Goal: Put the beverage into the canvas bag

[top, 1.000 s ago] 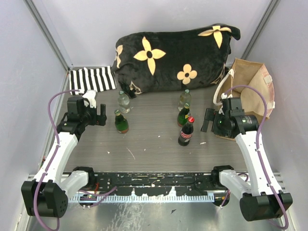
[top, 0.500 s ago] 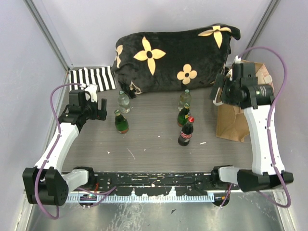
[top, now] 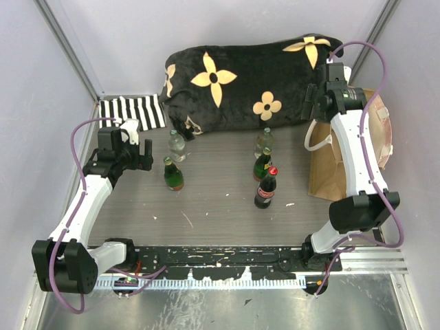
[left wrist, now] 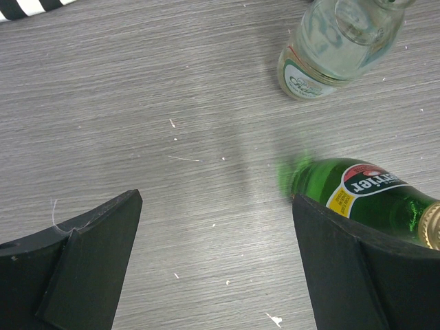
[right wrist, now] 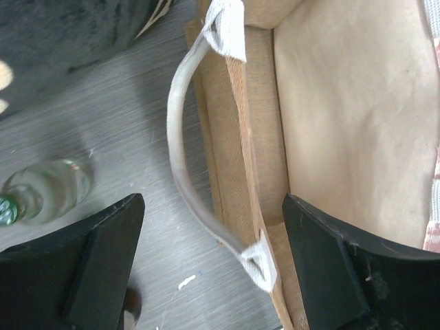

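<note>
The tan canvas bag [top: 330, 175] stands at the right, its mouth [right wrist: 344, 103] facing up and a pale handle [right wrist: 184, 158] arching off its left rim. My right gripper [top: 311, 104] hovers open above that rim [right wrist: 244, 172], and the rim and handle lie between the jaws [right wrist: 213, 265] without touching them. Several beverage bottles stand mid-table: a red-capped dark one [top: 265, 190], a green one [top: 262, 164], a clear one [top: 263, 141], another green [top: 173, 175] and another clear [top: 177, 146]. My left gripper [top: 143, 157] is open and empty just left of the green bottle [left wrist: 364, 192].
A black flowered cushion [top: 240, 79] fills the back of the table. A black-and-white striped cloth [top: 130, 112] lies at the back left. Grey walls close in on both sides. A clear bottle [right wrist: 41, 192] shows left of the bag in the right wrist view.
My right arm rose from beside the bag to above its left rim, and its jaws narrowed slightly. The bag's near side now stands upright. The left arm barely shifted.
</note>
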